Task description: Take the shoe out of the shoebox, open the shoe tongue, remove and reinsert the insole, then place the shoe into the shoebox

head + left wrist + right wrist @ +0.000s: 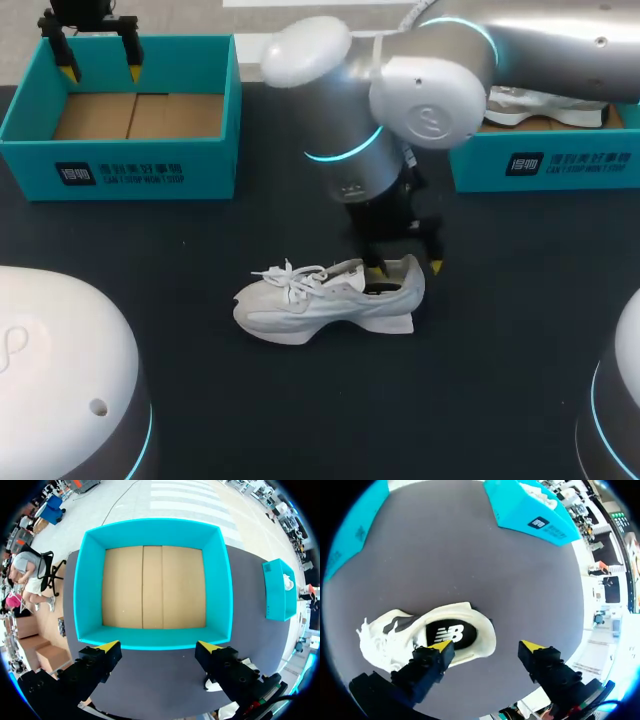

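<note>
- The right gripper (405, 268) is spread, with one finger over the shoe's (320, 300) opening and the other past its heel.
- The shoe stands on the table (200, 390), outside the shoebox (120, 172).
- Closing here could pinch the heel wall along with the insole (447, 632) and lift the whole shoe.

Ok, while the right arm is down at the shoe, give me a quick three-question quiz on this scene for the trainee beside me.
1. True or false: the white shoe lies inside the left shoebox.
2. Multiple choice: the right tool is (A) shut on the shoe's toe, (B) open, with one finger over the shoe's opening and the other outside its heel, (C) inside the left shoebox.
3. Short answer: what does the left tool hover over?
Key: 1 false, the shoe lies on the table; 2 B; 3 the left shoebox.
</note>
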